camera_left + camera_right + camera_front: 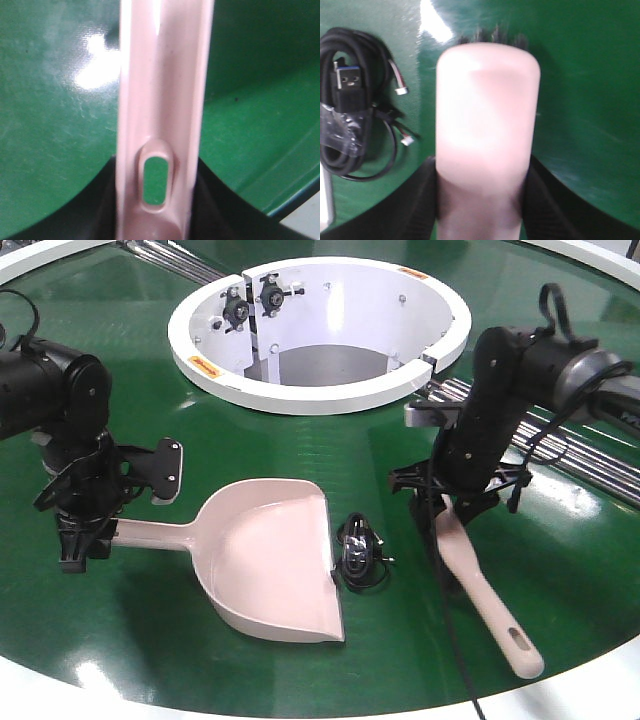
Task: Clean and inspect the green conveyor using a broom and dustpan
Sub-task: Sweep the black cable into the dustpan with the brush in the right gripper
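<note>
The green conveyor (300,450) fills the front view. On it lies the pale pink dustpan (270,560), its open lip turned right toward a coiled black cable (360,552). My left gripper (82,540) is shut on the dustpan's handle (160,100), with black fingers (95,210) on both sides near the slotted hole. My right gripper (452,508) is shut on the broom (480,585), whose handle runs toward the front edge. In the right wrist view the broom's back (487,115) sits between the fingers (420,200), dark bristles (495,36) peek out beyond it, and the cable (350,110) lies left.
The large white ring-shaped opening (320,392) is behind both arms. Metal rollers (590,455) run at the right behind the right arm. The belt's white rim (300,708) curves along the front edge. The cable bundle carries a USB plug (347,80) and small white connectors.
</note>
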Tool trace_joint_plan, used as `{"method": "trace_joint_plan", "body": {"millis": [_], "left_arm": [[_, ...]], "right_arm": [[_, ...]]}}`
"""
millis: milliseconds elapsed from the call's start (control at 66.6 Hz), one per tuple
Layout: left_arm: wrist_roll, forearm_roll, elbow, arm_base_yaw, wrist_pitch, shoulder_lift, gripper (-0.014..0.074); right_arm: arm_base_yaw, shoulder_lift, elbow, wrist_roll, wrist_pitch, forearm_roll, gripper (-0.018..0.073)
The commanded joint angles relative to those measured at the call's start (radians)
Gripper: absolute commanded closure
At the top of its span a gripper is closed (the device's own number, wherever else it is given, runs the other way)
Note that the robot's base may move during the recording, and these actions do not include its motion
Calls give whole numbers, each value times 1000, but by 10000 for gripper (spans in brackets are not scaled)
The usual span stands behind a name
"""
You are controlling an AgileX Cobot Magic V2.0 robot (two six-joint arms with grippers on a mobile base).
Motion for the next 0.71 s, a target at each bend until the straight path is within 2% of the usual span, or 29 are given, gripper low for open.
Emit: {"method": "trace_joint_plan", "body": {"millis": [0,466,691], "left_arm": [[-13,2,-31,-8,33,-47,603],[-13,2,-31,-8,33,-47,603],[-13,2,-31,-8,33,-47,603]], "right_arm": [[15,-19,-48,-2,62,46,563],[143,137,-252,5,63,265,563],[201,154,-338,18,62,315,563]]}}
